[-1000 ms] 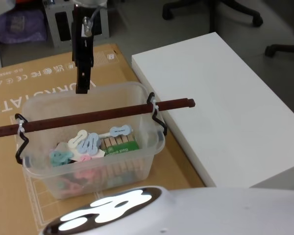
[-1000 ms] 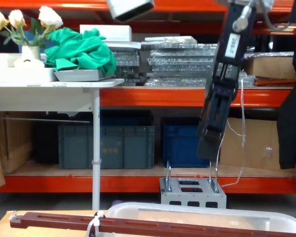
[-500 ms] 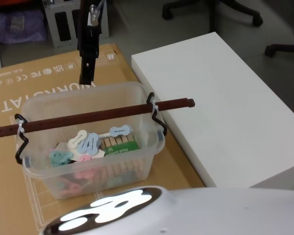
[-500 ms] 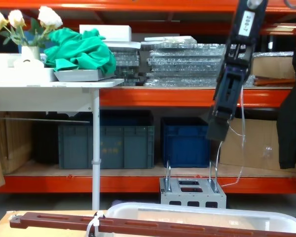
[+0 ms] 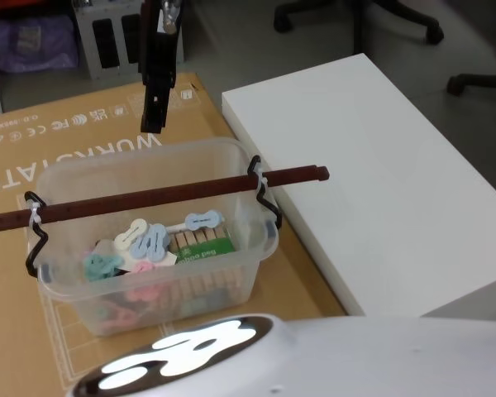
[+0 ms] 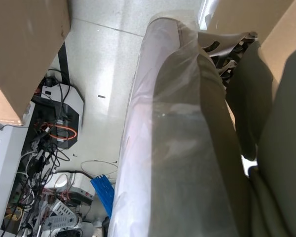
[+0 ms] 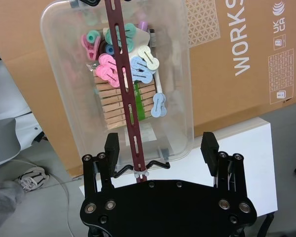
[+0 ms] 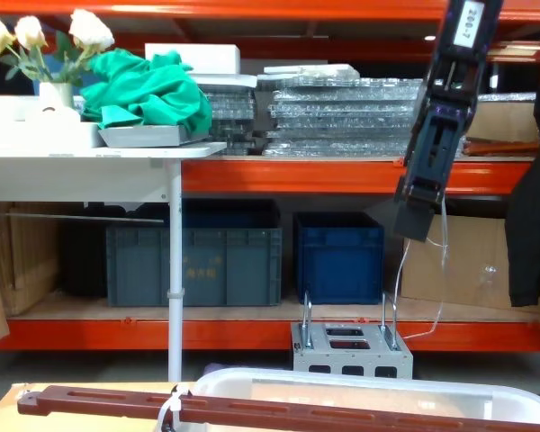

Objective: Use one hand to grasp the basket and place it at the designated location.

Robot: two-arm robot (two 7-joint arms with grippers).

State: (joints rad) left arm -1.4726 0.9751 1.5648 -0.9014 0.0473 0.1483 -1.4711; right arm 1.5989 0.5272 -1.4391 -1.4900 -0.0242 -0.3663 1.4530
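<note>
The basket (image 5: 107, 163) is a translucent tub of coloured clips and wooden pegs, resting on a cardboard box. Its dark reddish-brown handle (image 5: 165, 198) lies across the rim, tied at both ends. My right gripper (image 5: 153, 124) hangs in the air beyond the basket's far edge, pointing down, clear of it. In the right wrist view the gripper (image 7: 160, 148) is open and empty, high above the basket (image 7: 182, 89) and its handle (image 7: 126, 89). The chest view has the gripper (image 8: 412, 225) well above the basket rim (image 8: 369, 389) and the handle (image 8: 252, 416).
A low white platform (image 5: 380, 165) stands right of the cardboard box (image 5: 33, 157), with the handle's right end reaching over its edge. My own body (image 5: 231, 356) fills the near edge. Orange shelving (image 8: 279, 175) with blue crates stands behind.
The right gripper has risen and drawn back from the basket's far rim. The basket and its handle have not moved.
</note>
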